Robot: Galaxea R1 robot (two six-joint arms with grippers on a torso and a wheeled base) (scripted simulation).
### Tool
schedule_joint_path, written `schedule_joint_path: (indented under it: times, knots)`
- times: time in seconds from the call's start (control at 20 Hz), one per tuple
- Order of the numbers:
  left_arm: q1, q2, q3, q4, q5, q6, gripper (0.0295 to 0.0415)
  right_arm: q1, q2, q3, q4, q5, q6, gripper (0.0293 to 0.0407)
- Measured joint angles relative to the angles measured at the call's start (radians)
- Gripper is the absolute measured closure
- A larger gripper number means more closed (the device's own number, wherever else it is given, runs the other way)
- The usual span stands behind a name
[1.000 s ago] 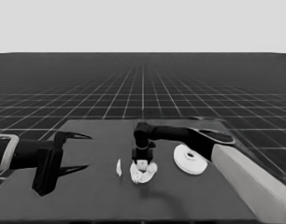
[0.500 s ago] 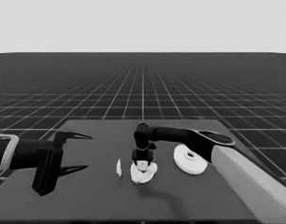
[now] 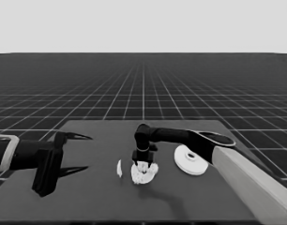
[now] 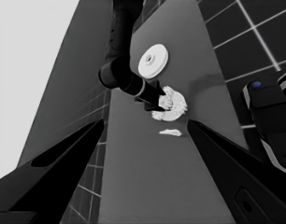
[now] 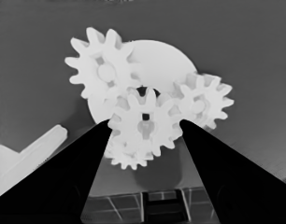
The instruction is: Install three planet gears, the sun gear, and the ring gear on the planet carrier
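Smaller round part (image 5: 157,60) mid-table, gears on it. Four gears counted in right wrist view; head view shows only white cluster. Central gear (image 5: 144,122) clamped by right gripper (image 5: 144,125). Larger round part (image 3: 190,160) lies apart, right. Left gripper (image 3: 73,153) parked at left, fingers spread.

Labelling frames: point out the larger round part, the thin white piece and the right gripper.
larger round part (image 3: 191,161): head view, on its top face beside the centre hole.
thin white piece (image 3: 119,168): head view, on its middle.
right gripper (image 5: 145,128): right wrist view, midway between the fingertips, over the gear between them.
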Motion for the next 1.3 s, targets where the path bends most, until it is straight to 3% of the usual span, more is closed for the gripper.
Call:
schedule_joint_path:
  times: [1.3]
  knots:
    - [0.0,0.0,0.0,0.0,0.0,0.0,0.0326,-0.003,-0.001,-0.001,0.0,0.0,0.272,0.039]
